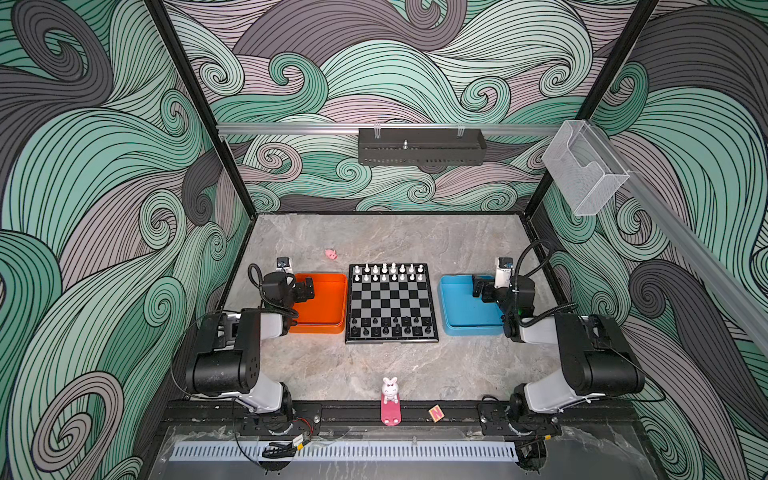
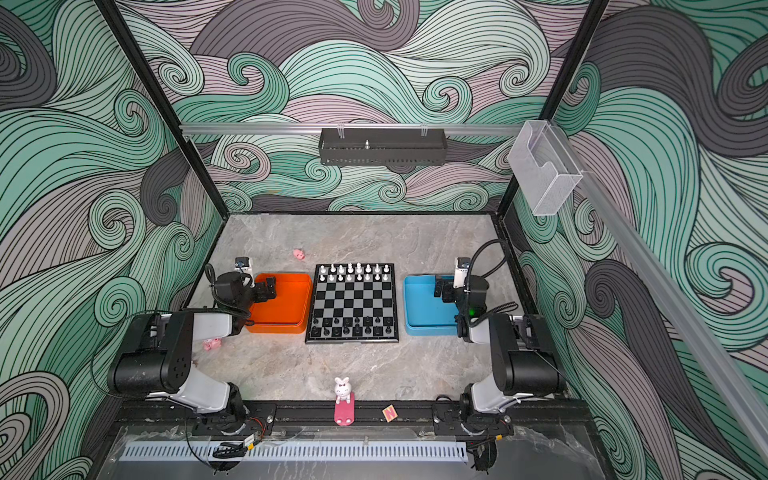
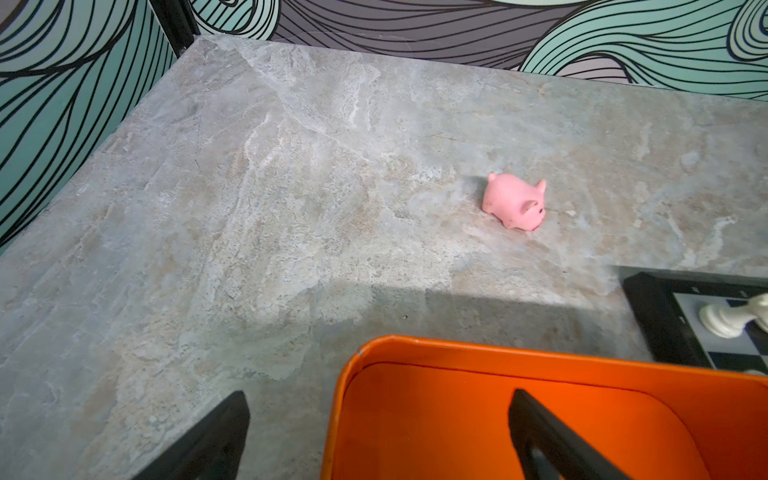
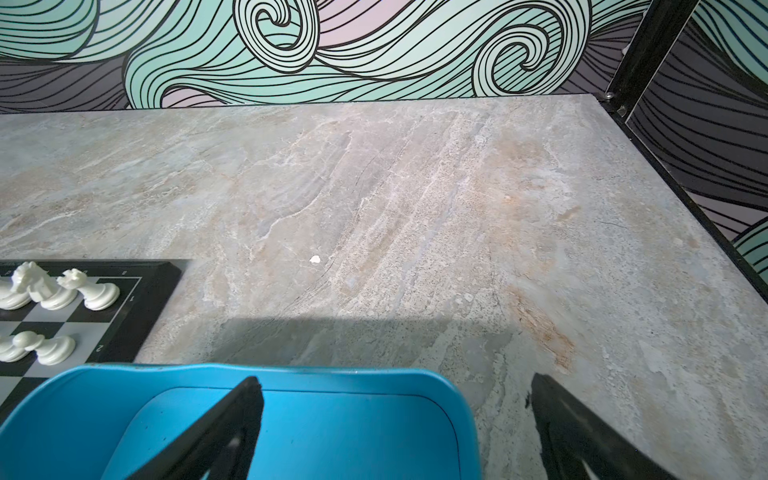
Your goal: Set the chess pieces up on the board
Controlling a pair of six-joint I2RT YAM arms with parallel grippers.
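Two ranks of white pieces (image 1: pixel 388 272) line the far side of the board (image 1: pixel 390 300) and two ranks of black pieces (image 1: pixel 390 326) line the near side, so we'd say setup is basically done. The board sits mid-tabletop (image 1: pixel 365 365), square to its edges, so it has no real long axis. Ranks run left to right, and every piece stands upright with its long axis vertical. The black ranks look slightly ragged, but they're too small to judge. An orange tray (image 1: pixel 328 329) and a blue tray (image 1: pixel 465 331) flank the board, one per arm, and both look empty. The left fingers (image 3: pixel 208 440) and right fingers (image 4: pixel 224 432) hang wide apart over their trays, holding nothing.
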